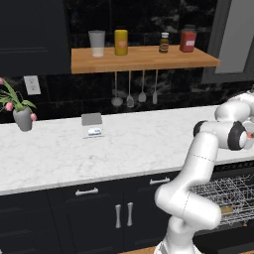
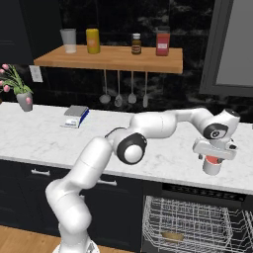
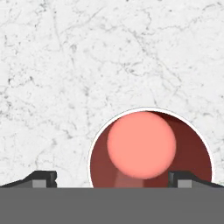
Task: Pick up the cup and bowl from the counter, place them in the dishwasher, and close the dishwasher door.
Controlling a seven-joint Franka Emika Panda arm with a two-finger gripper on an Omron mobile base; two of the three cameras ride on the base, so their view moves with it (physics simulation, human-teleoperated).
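A cup [image 3: 148, 148] with a white outside and red inside stands upright on the white marble counter [image 3: 65, 65], near its front edge. My gripper [image 3: 116, 178] hangs open just above it. One fingertip [image 3: 43, 178] is outside the rim and the other sits over the cup's right side in the hand view. From the right base, the cup [image 2: 211, 169] sits directly under the gripper [image 2: 214, 157], above the dishwasher [image 2: 197, 190]. Its silver wire rack [image 2: 197, 222] is pulled out. A small tan thing [image 2: 173, 236] lies low in the rack; I cannot tell what it is. The bowl and the dishwasher door are out of view.
A wooden shelf [image 1: 144, 58] on the back wall carries a glass [image 1: 96, 43] and jars, with utensils [image 1: 130, 92] hanging below. On the counter stand a potted plant [image 1: 22, 116] at far left and a small grey box [image 1: 92, 123]. Navy cabinets [image 1: 99, 208] run under the counter.
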